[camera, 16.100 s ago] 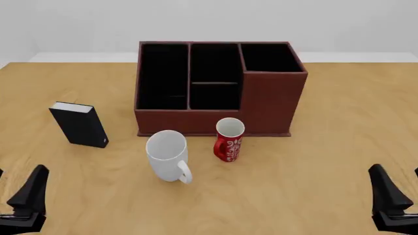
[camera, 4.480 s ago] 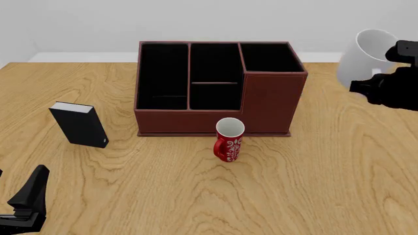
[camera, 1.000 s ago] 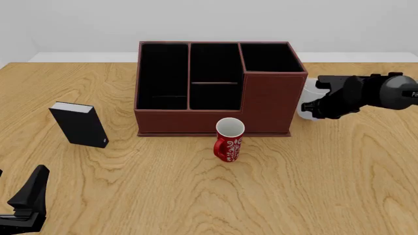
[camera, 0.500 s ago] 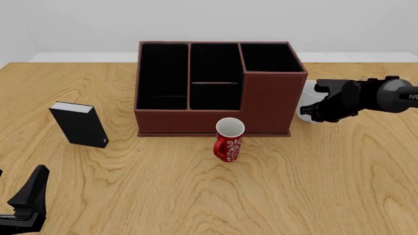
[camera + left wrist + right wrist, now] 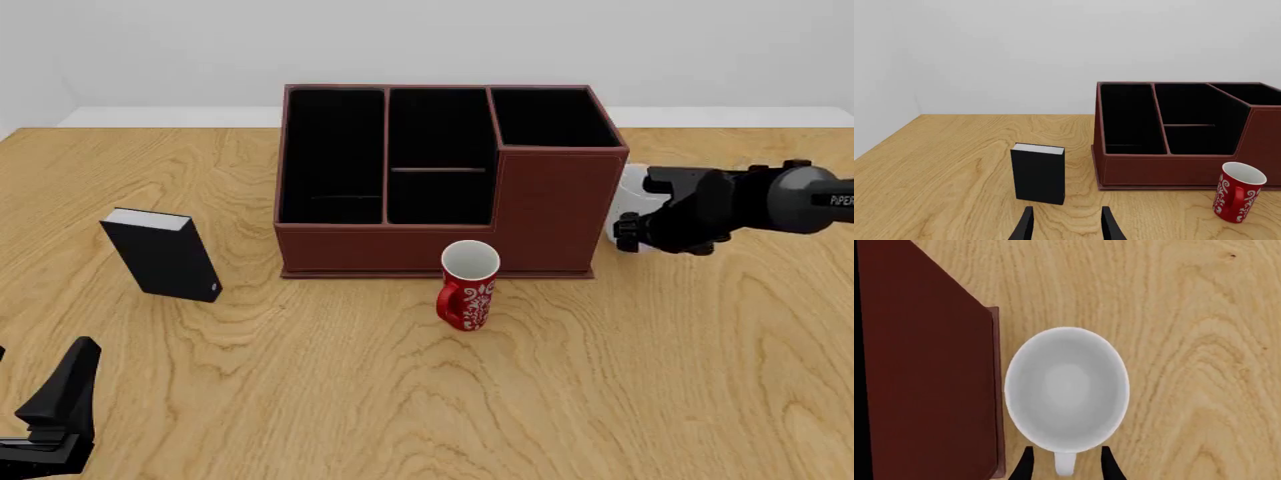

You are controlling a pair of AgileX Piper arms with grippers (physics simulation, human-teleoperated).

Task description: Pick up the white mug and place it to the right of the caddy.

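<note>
Pale wood desk [image 5: 601, 380] carries the caddy [image 5: 441, 180]. Directly below the right pincer [image 5: 1065, 466], the white mug [image 5: 1066, 390] stands upright just beside the caddy's right wall, its handle [image 5: 1064, 463] between the parted fingers, which appear not to clamp it. The left pincer [image 5: 1066, 225], well away, is parted and empty.

We list the table [image 5: 400, 400]: light wood, visible grain, satin finish. The caddy [image 5: 561, 215]: dark red-brown, leather-like matt walls; we record black matt lining inside. The mug [image 5: 1066, 390]: white ceramic, smooth and softly glossy. The red mug [image 5: 466, 290]: glazed ceramic, white pattern, glossy. The box [image 5: 163, 255]: black matt cover, with a pale, paper-like top edge.
</note>
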